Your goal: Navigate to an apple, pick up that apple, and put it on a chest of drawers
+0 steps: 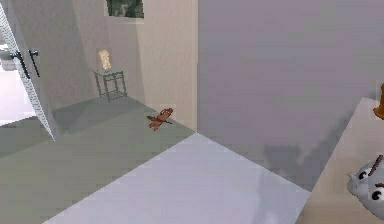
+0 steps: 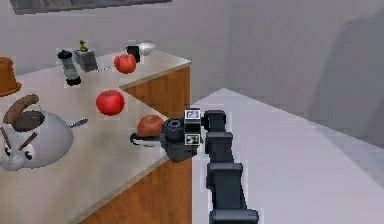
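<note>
We place our hand [image 2: 165, 137] by the apple [image 2: 150, 123] nearest the edge of the tabletop [image 2: 95, 150], probably the easiest reach; we cannot tell whether the hand holds anything.

Smooth apple [image 2: 149, 123], dull grey pot [image 2: 45, 142], matt countertop [image 2: 105, 160], wooden cabinet front [image 2: 145, 200]

Gripper [image 2: 158, 137]: we see it at the counter's [image 2: 105, 150] near edge; we cannot tell whether it holds anything.
Apple [image 2: 150, 123]: at the gripper, by that edge.
</note>
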